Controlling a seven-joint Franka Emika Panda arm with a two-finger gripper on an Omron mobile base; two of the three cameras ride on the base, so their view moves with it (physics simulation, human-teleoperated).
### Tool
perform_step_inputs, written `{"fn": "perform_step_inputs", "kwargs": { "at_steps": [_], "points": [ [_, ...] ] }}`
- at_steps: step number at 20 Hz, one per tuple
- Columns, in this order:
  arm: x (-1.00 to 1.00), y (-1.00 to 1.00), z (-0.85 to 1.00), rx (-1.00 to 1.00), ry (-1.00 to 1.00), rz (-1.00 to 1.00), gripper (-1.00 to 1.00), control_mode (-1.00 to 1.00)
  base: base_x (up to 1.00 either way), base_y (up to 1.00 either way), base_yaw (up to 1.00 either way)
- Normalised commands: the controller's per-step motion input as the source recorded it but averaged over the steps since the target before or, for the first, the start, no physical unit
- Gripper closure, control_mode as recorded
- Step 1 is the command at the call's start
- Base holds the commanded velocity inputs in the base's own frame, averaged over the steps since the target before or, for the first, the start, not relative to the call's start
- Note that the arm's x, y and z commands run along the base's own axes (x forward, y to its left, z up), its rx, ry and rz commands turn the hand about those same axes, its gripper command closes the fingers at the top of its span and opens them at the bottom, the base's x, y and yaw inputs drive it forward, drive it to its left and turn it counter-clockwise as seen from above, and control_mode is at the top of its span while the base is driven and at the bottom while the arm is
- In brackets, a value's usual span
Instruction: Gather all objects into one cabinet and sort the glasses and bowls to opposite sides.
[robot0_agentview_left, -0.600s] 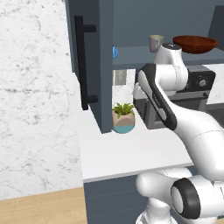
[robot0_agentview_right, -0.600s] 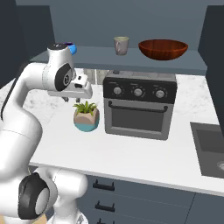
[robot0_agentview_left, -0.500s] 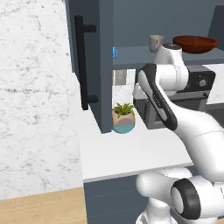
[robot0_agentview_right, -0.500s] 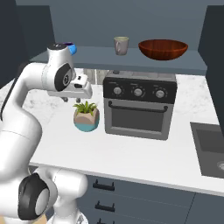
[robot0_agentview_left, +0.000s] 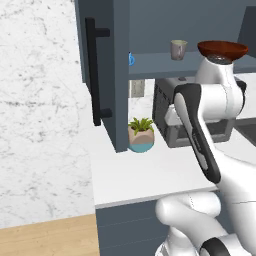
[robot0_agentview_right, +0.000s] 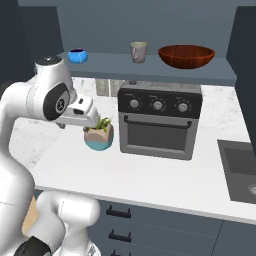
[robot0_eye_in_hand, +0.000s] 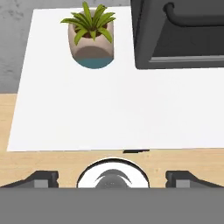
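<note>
The slate-blue cabinet stands open, its door with the black bar handle swung out to the left. On its shelf the beige-grey mug stands in the middle. The wide reddish-brown bowl rests to its right, apart from it. A small blue cup sits at the shelf's left end. The red cup is out of view. My gripper is open and empty, pointing down over the white counter. It hangs below the shelf, next to the plant.
A potted plant stands on the counter left of a dark toaster oven under the shelf. A sink lies at the counter's right end. Drawer units run below, and the wooden floor shows at the left.
The arm has drawn back a little from the shelf toward the base, and the hand has sunk slightly. Mug, bowl and blue cup have stayed put.
</note>
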Motion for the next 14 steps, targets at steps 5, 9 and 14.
{"fn": "perform_step_inputs", "kwargs": {
  "at_steps": [5, 9, 14],
  "points": [
    [-0.77, 0.0, 0.28, 0.0, 0.0, -0.08, -1.0, -1.0, 0.0, 0.0, 0.0],
    [-0.31, 0.01, 0.35, 0.0, 0.0, -0.04, -1.0, -1.0, 0.0, 0.0, 0.0],
    [-0.04, 0.0, 0.31, 0.0, 0.0, 0.0, -1.0, -1.0, 0.0, 0.0, 0.0]
  ]
}}
